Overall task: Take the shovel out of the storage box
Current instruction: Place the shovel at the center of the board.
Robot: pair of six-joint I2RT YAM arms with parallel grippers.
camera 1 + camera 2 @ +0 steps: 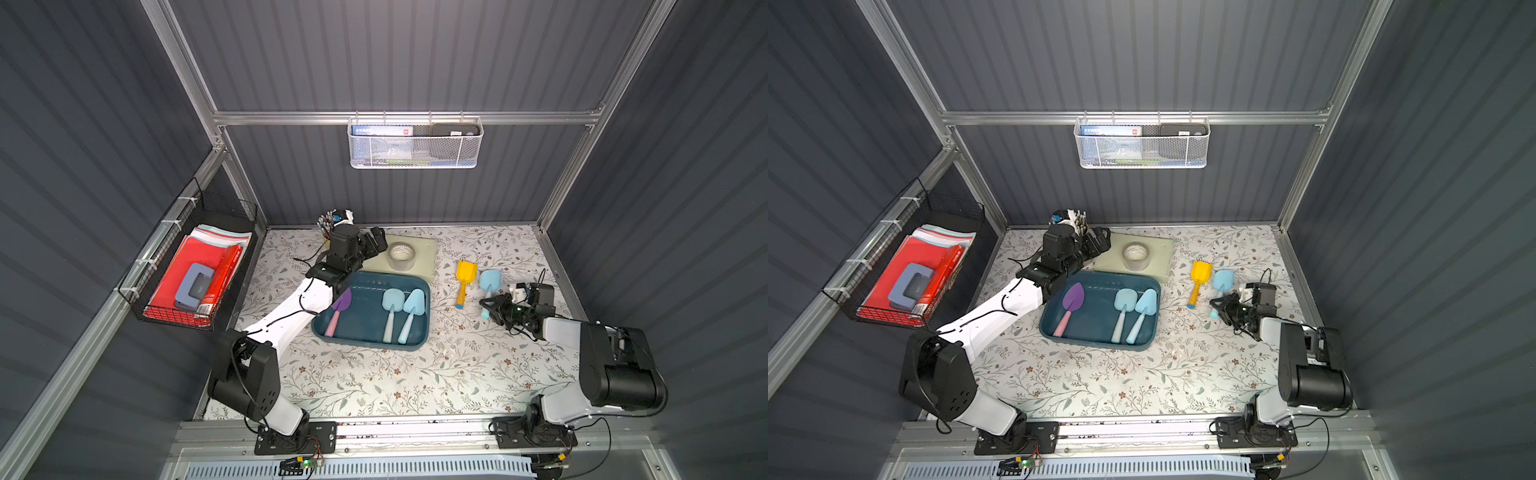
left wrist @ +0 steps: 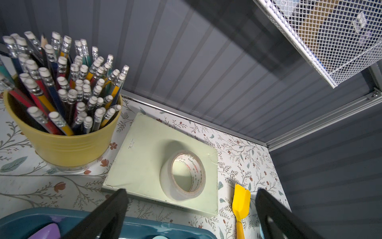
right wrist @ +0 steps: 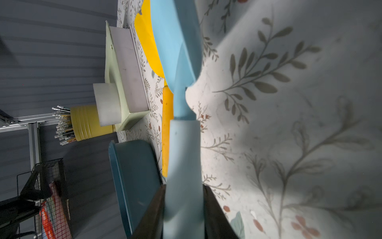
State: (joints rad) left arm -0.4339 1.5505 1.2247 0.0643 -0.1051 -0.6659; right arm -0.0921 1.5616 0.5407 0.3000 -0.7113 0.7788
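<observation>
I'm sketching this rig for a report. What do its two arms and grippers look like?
Both match: the left arm and right arm have white link shells between bulky black joint housings, on black base plates. Thin black cables loop along them. The left gripper and right gripper are black with flat tapered fingers; a green light shows behind the right one.

In a top view, the blade of the purple shovel (image 1: 343, 300) is partly covered by the left arm (image 1: 299, 307), and the pencil cup (image 1: 328, 221) is largely hidden behind that arm's wrist. In the left wrist view, the storage box (image 2: 155, 226) and the handle of the yellow shovel (image 2: 240, 202) are cut off by the picture's edge, and only part of the white mesh basket (image 2: 330, 41) is shown. In the right wrist view, the light blue shovel (image 3: 184, 144) is blurred, and its handle end is concealed between the fingers of the right claw (image 3: 184, 191). The print on the basket's contents cannot be read.
</observation>
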